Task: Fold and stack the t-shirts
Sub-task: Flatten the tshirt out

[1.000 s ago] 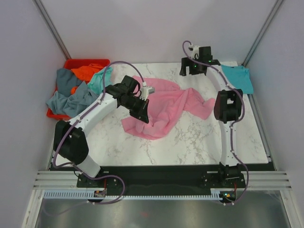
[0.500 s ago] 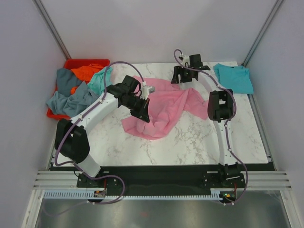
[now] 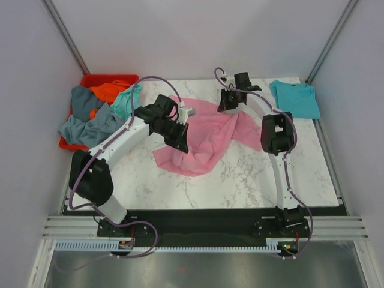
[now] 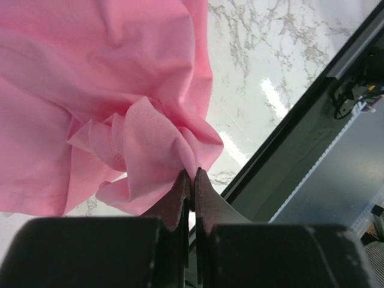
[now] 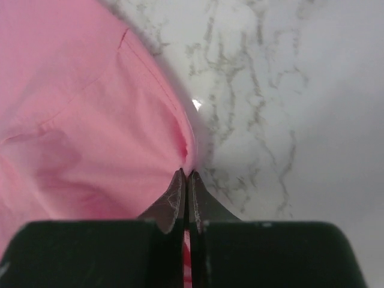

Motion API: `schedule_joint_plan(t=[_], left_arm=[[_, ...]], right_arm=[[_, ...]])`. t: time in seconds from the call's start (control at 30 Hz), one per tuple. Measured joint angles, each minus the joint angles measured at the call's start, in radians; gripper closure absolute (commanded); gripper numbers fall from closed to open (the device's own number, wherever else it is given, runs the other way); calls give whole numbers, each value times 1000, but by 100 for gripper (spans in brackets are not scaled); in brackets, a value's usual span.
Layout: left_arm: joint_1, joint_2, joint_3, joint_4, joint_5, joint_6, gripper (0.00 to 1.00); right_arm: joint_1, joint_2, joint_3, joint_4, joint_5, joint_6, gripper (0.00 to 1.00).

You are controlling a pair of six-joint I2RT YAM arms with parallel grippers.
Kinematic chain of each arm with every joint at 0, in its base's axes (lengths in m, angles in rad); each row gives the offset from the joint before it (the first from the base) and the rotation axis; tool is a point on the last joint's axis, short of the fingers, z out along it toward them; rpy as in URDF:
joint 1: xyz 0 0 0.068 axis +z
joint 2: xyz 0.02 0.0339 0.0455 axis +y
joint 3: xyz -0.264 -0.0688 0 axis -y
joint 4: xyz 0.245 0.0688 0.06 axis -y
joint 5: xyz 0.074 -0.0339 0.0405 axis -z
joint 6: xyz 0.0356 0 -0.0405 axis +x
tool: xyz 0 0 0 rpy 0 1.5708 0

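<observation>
Centrally on the table lies the crumpled pink t-shirt (image 3: 207,135), with both claws pinched shut on it: the left gripper (image 4: 192,179) on a bunched fold, the right gripper (image 5: 186,176) on its far edge. Far left, the red bin (image 3: 108,78) overflows with a grey-blue shirt (image 3: 84,126), an orange shirt (image 3: 108,91) and a mint shirt (image 3: 126,102). A teal t-shirt (image 3: 295,99) lies flat in the far right corner. The marble table (image 3: 252,177) is bare on the near side.

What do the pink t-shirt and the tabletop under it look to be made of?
The pink t-shirt: soft matte cloth, probably cotton; it bunches into loose folds and shows a stitched seam. The tabletop: white with grey veins, glossy, throwing lamp glints; marble or a marble-look laminate, cannot tell which.
</observation>
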Motion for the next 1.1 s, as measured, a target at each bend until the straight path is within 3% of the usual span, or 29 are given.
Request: schedule_joint_plan(t=[0.2,0.47,0.63,0.67,0.73,0.77,0.8,0.83,0.87,0.9,1.0,1.1], left_arm=[[24,0,-3,6,-44,0,98],[96,15,-27,12,-68,0,98],[98,62,-17,13,-71,0,98],[98,66,-16,8,-85,0,38],[97,69,-2,-26,-146,0,29],[97,69,14,-47,-169,-5,24],[97,69,35,-61,-182,-7,22],[98,69,59,-72,-197,-8,19],[98,69,100,-82,-209,-7,16],[98,69,133,-87,-215,-7,14],[98,70,258,-80,-229,-7,11],[98,82,350,-58,-255,-7,16]], right_arm=[[-86,-104,-96,-53,84,-5,100],[-360,-415,-364,-144,125,-34,100],[-360,-594,-635,-199,91,-40,100],[-346,-615,-685,-205,77,-38,100],[-323,-640,-749,-230,53,-36,98],[-312,-649,-771,-244,40,-34,92],[-306,-654,-782,-258,29,-33,81],[-303,-657,-784,-272,18,-32,62],[-304,-661,-782,-280,12,-32,56],[-306,-665,-776,-286,7,-35,39],[-311,-666,-697,-312,3,-51,27],[-313,-636,-530,-317,-9,-61,27]])
